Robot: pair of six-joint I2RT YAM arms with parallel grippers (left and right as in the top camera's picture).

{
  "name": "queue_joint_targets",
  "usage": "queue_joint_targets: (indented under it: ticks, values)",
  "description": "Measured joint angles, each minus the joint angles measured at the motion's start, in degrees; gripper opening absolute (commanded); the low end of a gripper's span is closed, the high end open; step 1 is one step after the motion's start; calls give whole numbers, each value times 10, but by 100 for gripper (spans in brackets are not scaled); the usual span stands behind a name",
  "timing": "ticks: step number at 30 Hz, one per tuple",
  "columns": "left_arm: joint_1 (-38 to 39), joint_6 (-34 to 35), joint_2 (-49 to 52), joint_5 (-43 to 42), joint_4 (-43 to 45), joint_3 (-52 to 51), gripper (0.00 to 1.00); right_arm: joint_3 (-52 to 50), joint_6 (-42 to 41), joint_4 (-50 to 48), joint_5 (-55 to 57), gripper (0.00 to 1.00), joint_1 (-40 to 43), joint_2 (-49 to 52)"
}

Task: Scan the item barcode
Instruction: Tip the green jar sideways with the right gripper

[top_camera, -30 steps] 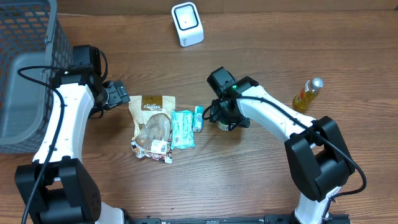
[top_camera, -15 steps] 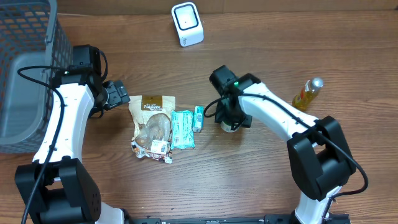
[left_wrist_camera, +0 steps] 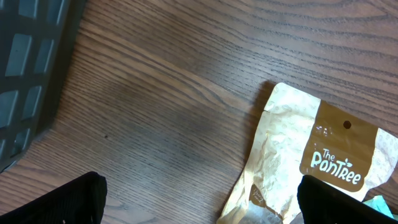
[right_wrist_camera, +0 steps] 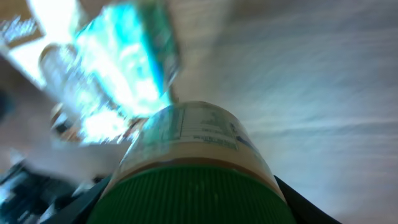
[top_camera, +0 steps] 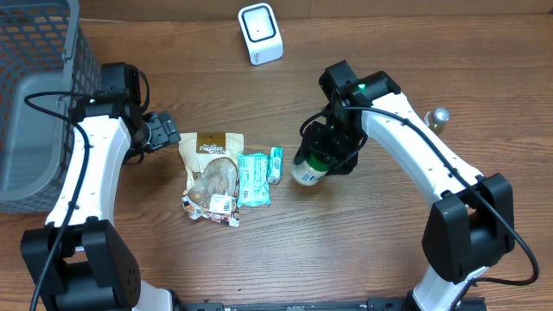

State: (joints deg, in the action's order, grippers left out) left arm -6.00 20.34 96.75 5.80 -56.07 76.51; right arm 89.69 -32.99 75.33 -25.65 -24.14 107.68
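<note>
Below-right of the scanner (top_camera: pixel 260 33), the right arm (top_camera: pixel 415 149) bends inward, right gripper (top_camera: pixel 323 161) clasping a green-capped jar (top_camera: pixel 308 171); left gripper (top_camera: pixel 166 133) spread wide.

The jar (top_camera: pixel 308 169) has a ribbed green screw lid (right_wrist_camera: pixel 186 199) and a pale label (right_wrist_camera: pixel 186 127) with fine print; it is clamped at the lid end by the right gripper (top_camera: pixel 321 161) and tilted, its pale base pointing down and to the left in the overhead view, near the middle of the table (top_camera: pixel 363 250); the wrist view of it is blurred. The barcode scanner (top_camera: pixel 260 33), a small white box with a dark-rimmed pale rounded window on its face, sits near the table's far edge, well apart from the jar.
</note>
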Motion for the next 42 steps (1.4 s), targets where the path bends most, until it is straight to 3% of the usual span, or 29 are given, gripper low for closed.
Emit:
queue_joint_targets:
  ticks: [19,42]
  values:
    - [0,0,0,0,0,0,99,0,2,35,-201,47,0,0]
    - [0,0,0,0,0,0,100,0,2,44,-215,47,0,0]
